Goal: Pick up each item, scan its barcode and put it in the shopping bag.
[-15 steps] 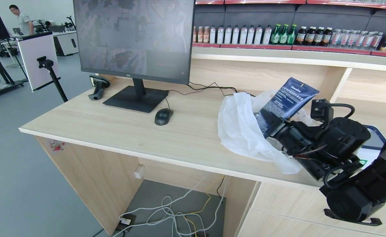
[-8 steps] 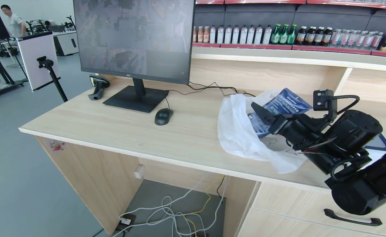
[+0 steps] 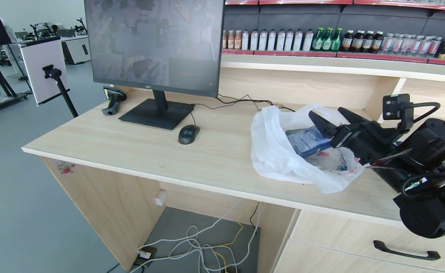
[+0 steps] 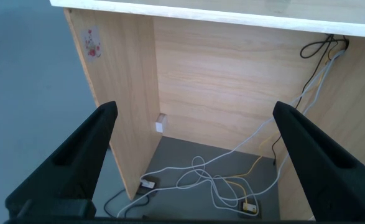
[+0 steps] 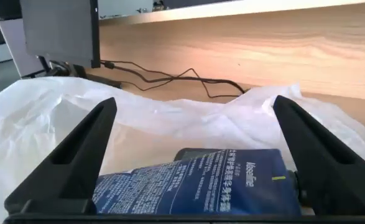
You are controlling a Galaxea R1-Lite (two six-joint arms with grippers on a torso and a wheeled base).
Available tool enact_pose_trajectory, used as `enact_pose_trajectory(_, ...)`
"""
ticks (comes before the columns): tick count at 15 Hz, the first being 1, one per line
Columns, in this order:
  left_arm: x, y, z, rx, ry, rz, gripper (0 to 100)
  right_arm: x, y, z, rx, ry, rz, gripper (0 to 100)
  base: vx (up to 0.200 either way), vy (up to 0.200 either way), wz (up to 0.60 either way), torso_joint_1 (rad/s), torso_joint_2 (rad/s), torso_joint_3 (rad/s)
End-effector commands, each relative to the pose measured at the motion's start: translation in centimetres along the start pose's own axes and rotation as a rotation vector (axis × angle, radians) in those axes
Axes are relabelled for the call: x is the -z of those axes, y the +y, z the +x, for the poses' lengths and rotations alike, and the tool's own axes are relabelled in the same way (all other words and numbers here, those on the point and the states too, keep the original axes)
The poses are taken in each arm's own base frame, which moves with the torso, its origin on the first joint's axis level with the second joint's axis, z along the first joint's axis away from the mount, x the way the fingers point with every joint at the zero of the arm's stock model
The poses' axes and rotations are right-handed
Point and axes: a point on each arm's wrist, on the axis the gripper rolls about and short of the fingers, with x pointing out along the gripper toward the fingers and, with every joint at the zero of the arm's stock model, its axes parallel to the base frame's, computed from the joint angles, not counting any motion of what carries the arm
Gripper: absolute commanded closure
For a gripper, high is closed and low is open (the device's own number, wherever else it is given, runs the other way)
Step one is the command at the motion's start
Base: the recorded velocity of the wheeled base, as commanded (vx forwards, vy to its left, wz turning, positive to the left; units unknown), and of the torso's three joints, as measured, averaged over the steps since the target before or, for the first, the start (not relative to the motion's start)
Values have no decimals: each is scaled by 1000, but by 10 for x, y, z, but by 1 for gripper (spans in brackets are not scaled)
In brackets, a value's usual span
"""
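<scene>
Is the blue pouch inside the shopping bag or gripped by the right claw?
Inside: the blue pouch lies within the white shopping bag, in its opening. The right claw stands open and grips nothing.

The right gripper [image 3: 325,111] released the blue pouch [image 3: 306,139] (now lying flat) into the shopping bag [image 3: 271,151].

White print covers the blue pouch [image 5: 201,180] in the shopping bag [image 5: 45,112], lower centre (too small to make out); nothing readable elsewhere.
</scene>
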Motion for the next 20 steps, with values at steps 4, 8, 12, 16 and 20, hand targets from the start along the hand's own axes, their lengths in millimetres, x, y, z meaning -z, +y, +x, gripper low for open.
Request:
enact_pose_trajectory(4, 0, 0, 0, 0, 0, -4, 0, -21, -16, -15, 62, -37, -117, 0, 0, 0, 0, 0, 0, 0)
enact_pose_trajectory(8, 0, 0, 0, 0, 3, -7, 0, -32, -12, -22, 55, -57, -113, 0, 0, 0, -150, 1, 1, -1)
enact_pose_trajectory(12, 0, 0, 0, 0, 3, -13, 0, -34, -8, -36, 57, -37, -111, 0, 0, 0, -600, 1, 2, 2)
enact_pose_trajectory(16, 0, 0, 0, 0, 3, -42, 0, -39, -2, -41, 45, -46, -112, 0, 0, 0, -600, 2, 0, 4)
enact_pose_trajectory(20, 0, 0, 0, -1, 3, -51, 0, -44, 0, -43, 41, -61, -127, 0, 0, -150, -150, 2, 2, 4)
